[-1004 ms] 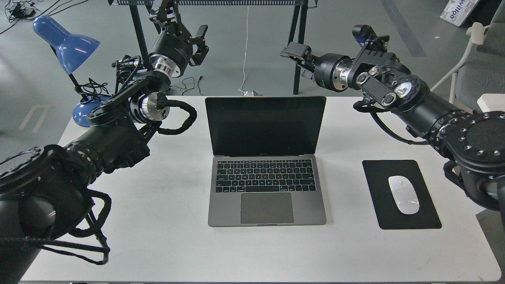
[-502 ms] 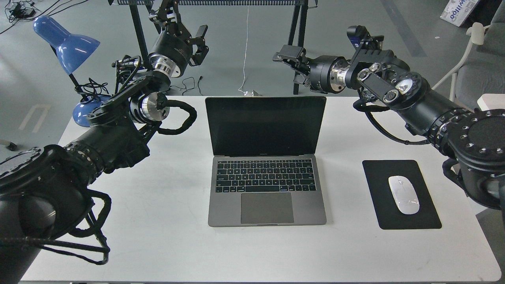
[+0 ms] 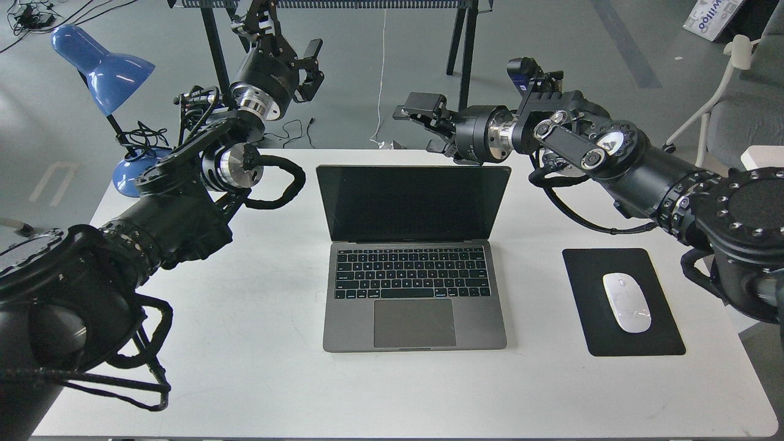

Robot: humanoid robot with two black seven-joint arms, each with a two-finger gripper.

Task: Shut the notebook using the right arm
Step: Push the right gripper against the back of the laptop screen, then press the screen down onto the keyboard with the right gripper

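With the notebook (image 3: 414, 257) open at the centre of the white table (image 3: 275, 367) and the right gripper (image 3: 422, 119), fingers spread and empty, behind its lid's top edge, an off-centre push may skid the base toward the mouse pad (image 3: 621, 301).

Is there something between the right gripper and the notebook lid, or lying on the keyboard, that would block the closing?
Nothing visible does. The right gripper is just behind the top edge of the notebook lid, and the keyboard and trackpad are bare.
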